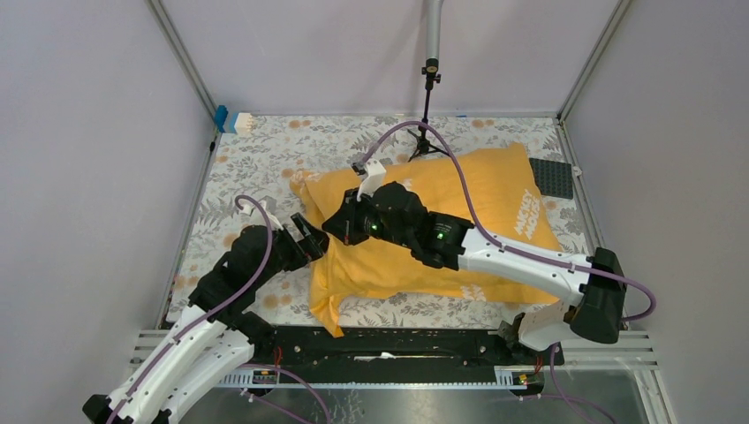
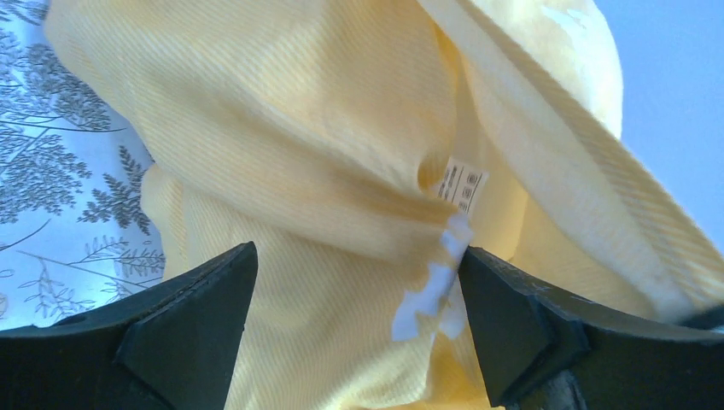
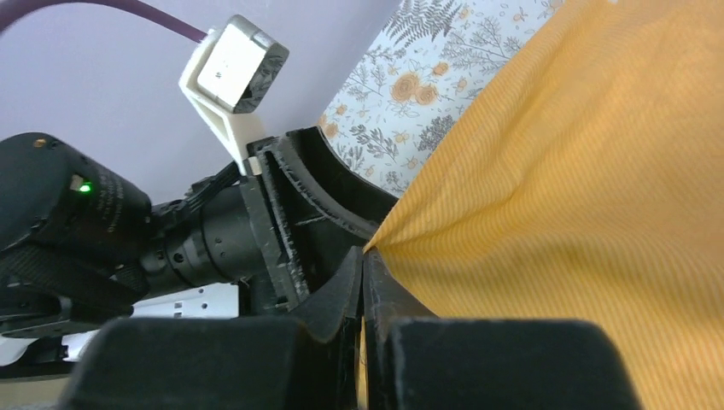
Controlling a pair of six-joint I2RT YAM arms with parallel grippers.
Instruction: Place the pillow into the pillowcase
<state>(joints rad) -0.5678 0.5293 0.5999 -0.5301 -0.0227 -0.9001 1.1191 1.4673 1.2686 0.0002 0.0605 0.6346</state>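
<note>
Right hand [image 3: 365,260] pinches the pillowcase [image 1: 495,203] edge at its left end; left hand [image 2: 359,273] gapes wide just beside it. Pillowcase lies plump mid-table [image 1: 265,155], pillow hidden, likely inside. Hold the pinch firm, lift the hem, tuck with left.

The table [image 1: 256,159], covered in a floral print, carries the plump orange-yellow pillowcase [image 1: 503,185] across its middle and right. A small black tripod [image 1: 427,141] stands at the far middle. A dark studded plate [image 1: 551,177] lies far right, and a blue-and-white block [image 1: 231,121] far left.
</note>
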